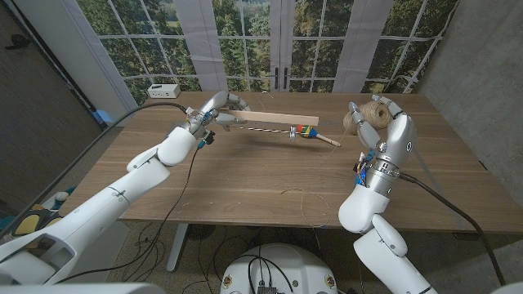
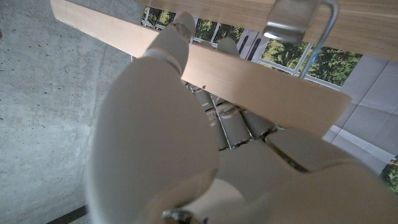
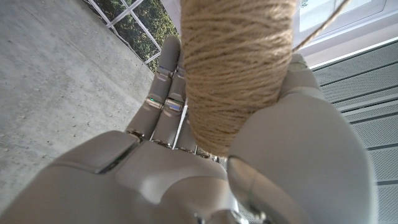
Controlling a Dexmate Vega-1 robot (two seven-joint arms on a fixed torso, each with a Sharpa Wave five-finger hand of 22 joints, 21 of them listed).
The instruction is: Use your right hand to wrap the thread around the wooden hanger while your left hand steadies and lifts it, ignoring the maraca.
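No readable text, label, brand or number — nothing legible anywhere.

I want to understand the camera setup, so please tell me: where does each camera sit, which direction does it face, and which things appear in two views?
Head view: on the robot's head, facing down over the wooden table; both arms show, left hand holding the wooden hanger, right hand holding the twine spool, maraca between.
Left wrist view: on the left wrist, along the left hand's palm side toward the hanger.
Right wrist view: on the right wrist, along the right hand toward the spool.
Shared: hanger in head and left wrist views; spool in head and right wrist views.
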